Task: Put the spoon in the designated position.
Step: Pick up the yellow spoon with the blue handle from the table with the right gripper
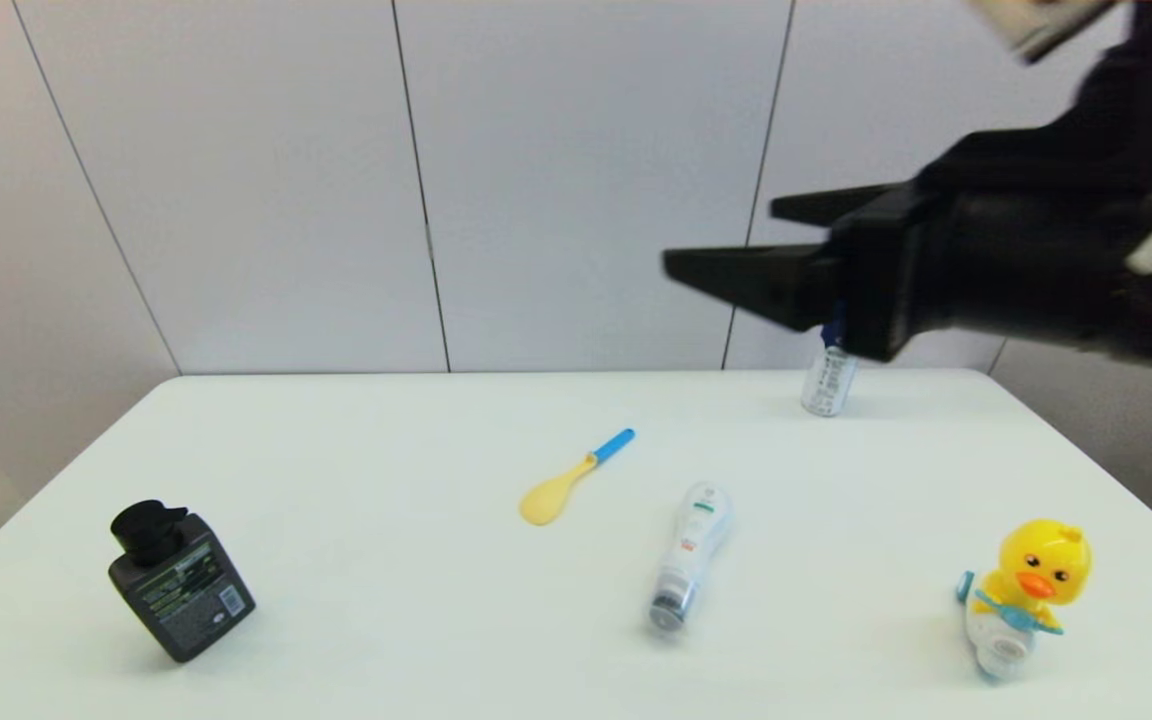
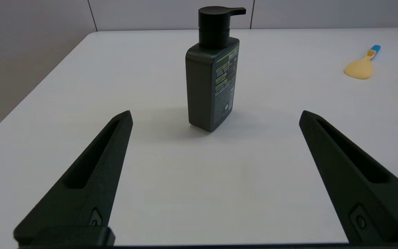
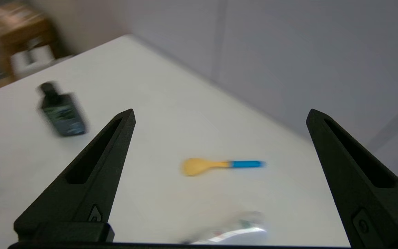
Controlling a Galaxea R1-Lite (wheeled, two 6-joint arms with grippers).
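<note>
Head view | spoon (image 1: 576, 478) ×1 | bottles ×3 | right end effector (image 1: 721, 240) released, high

A plain white table (image 1: 416, 640) carries five things: a dark grey pump bottle with black cap (image 1: 179, 581) near left, a pale yellow plastic spoon with blue handle (image 1: 573, 479) at centre, a white tube lying on its side (image 1: 690, 552) just right of it, a yellow duck toy (image 1: 1023, 590) near right, and a small white bottle (image 1: 828, 380) far right.

dark pump bottle (image 1: 179, 580), white tube (image 1: 688, 556), duck toy (image 1: 1021, 593), small bottle (image 1: 828, 380).
</note>
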